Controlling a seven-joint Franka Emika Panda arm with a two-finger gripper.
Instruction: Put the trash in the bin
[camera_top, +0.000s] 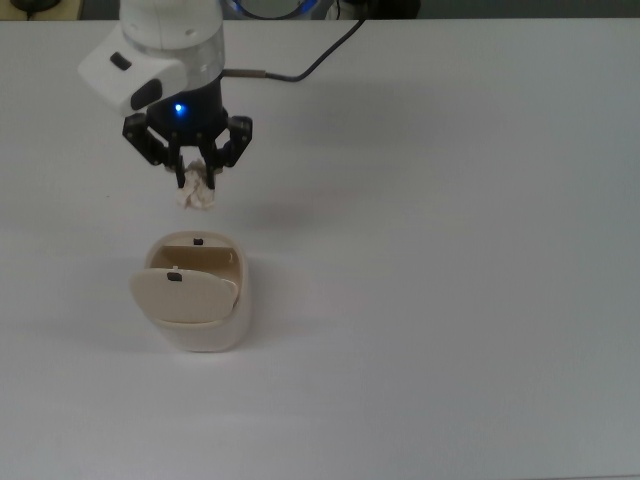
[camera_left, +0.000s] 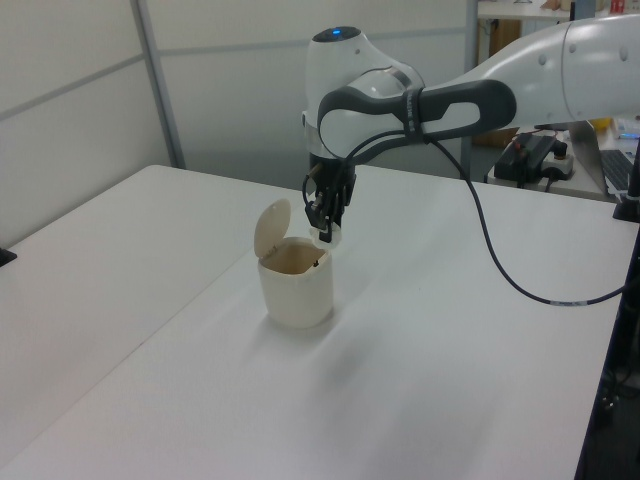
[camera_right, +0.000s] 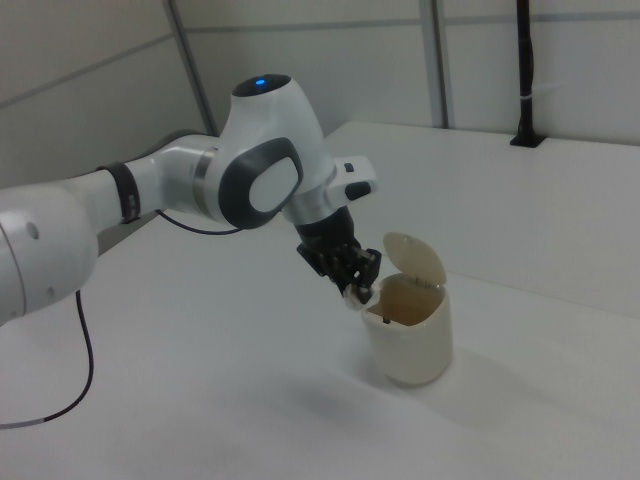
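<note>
White tabletop (camera_top: 450, 300) fills the top view, and you see the bin (camera_top: 198, 300) sitting low on the top view's left, its flap lid (camera_top: 182, 296) swung open over a beige hollow. Above it in the top view, the gripper (camera_top: 197, 176) points down with its two black fingers (camera_top: 218, 160) closed narrowly on the trash (camera_top: 197, 191), a small off-white crumpled wad that hangs clear of the table and is not yet over the bin's mouth. A dark cable (camera_top: 300, 62) trails from the arm toward the top edge.

From the left view, you find pale wall panels behind a long white table (camera_left: 150, 330). The bin (camera_left: 296, 287) stands upright near the middle with its lid (camera_left: 271, 228) tipped up on the left view's left. The gripper (camera_left: 325, 231) hangs just above the bin's rim on the left view's right, with the trash (camera_left: 328, 235) pinched at its tip.

From the right view, you see the white arm (camera_right: 200, 190) reaching in from the right view's left. Its gripper (camera_right: 355, 288) holds the trash (camera_right: 353, 296) just beside the bin (camera_right: 410, 335), close to the rim of the open mouth, lid (camera_right: 414, 262) raised behind.
</note>
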